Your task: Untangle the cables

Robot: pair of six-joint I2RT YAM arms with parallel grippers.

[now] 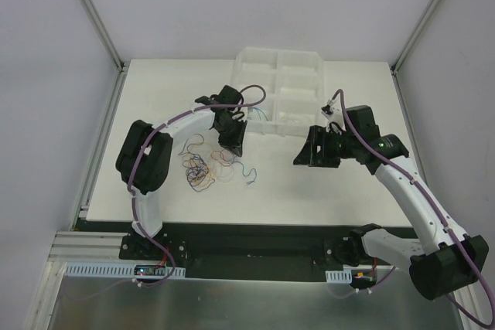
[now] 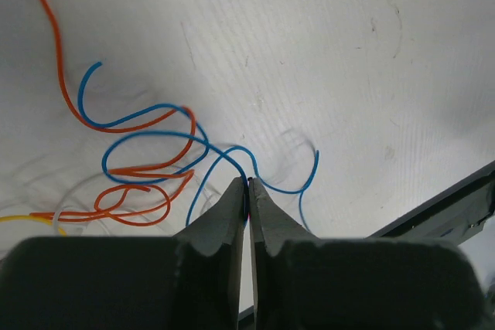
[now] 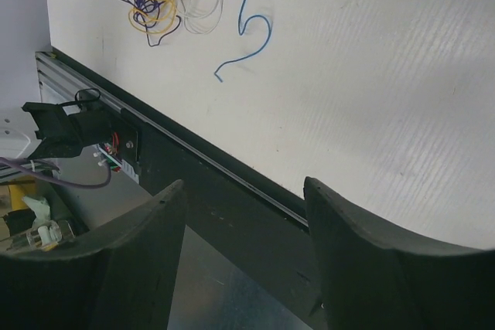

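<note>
Cables (image 1: 203,168) in small loose tangle flat on white table (image 1: 325,199), just off near-left corner of clear tray (image 1: 241,59). Left claw (image 2: 247,185) right by that same tray corner, down at tray-side edge of tangle, tips low over table. Fingers pressed together, blue cable (image 2: 155,137) pinched between very tips; blue loops leading away from tips on both sides. Orange cable (image 2: 58,75) curling across blue one just beyond tips, crossing it in several spots, outside the grip. Bit of yellow cable (image 2: 23,219) at picture edge beside one finger. Rest of tangle (yellow, dark purple, orange) bunched on side away from tray. One blue tail lying out of tangle, free end apart from other strands. Right claw (image 3: 244,185) off tray's near-right corner, well apart from cables, raised above table, fingers spread apart, pointed down and to the left.
</note>
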